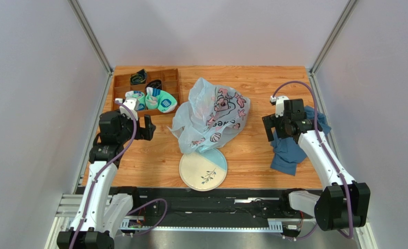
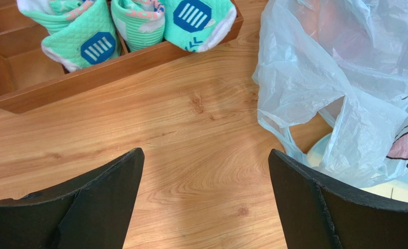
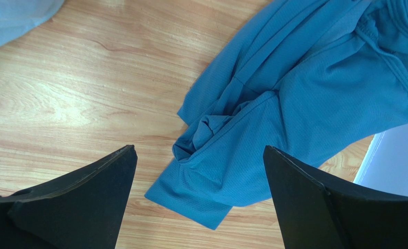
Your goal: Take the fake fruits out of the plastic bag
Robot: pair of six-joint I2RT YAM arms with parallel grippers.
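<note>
The plastic bag, pale blue with pink and dark cartoon prints, lies crumpled at the table's middle, its lower edge over the plate. It also shows at the right of the left wrist view. The fake fruits are hidden inside it; only faint orange shades show through. My left gripper is open and empty, left of the bag over bare wood. My right gripper is open and empty, right of the bag, over the edge of a blue cloth.
A wooden tray with teal-and-white rolled socks stands at the back left, also in the left wrist view. A dark-blue cloth lies at the right edge, under my right arm. The plate is cream and pale blue.
</note>
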